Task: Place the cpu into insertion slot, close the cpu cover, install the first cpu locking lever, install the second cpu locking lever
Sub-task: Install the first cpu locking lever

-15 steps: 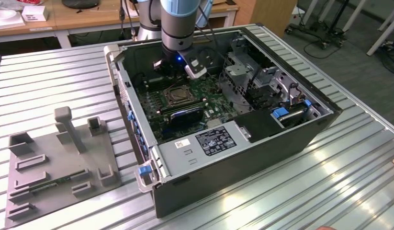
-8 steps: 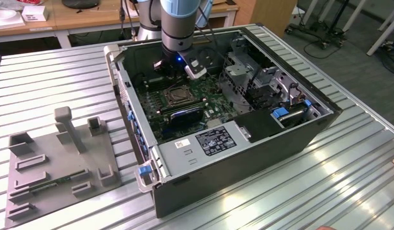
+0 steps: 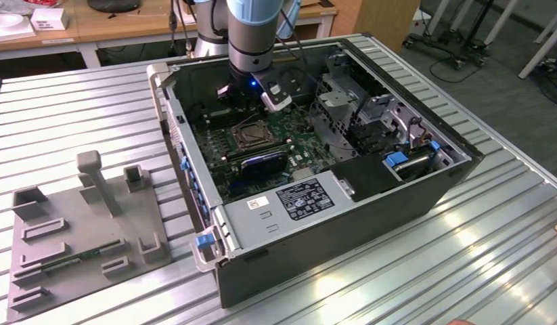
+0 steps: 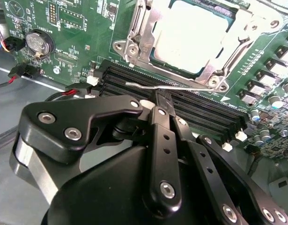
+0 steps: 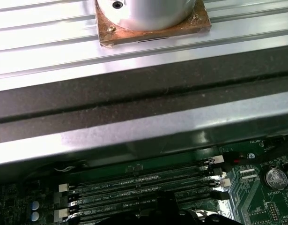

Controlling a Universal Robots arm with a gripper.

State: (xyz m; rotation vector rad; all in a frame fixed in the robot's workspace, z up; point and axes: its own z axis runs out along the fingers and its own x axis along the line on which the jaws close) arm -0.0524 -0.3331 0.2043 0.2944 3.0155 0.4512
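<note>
The open computer case (image 3: pixel 413 196) lies on the slatted metal worktop (image 3: pixel 70 122), and the arm (image 3: pixel 253 34) reaches down into it, close to the insertion slot (image 3: pixel 252 135) on the green motherboard (image 4: pixel 78 18). In the second wrist view the cpu (image 4: pixel 190 33) sits flat inside the slot, and the cpu cover (image 4: pixel 140 37) is folded down around it, so the pale metal top shows through the window. The claw (image 4: pixel 161 98) hangs just beside the socket, above the black memory slots (image 4: pixel 204 110). Its fingers are pressed together, and their tip meets a thin silver locking lever (image 4: pixel 136 85) that lies along the near edge of the cover. I cannot tell whether the lever is really pinched. A grey fixture plate (image 3: pixel 80 230) rests at the exterior view's left.
</note>
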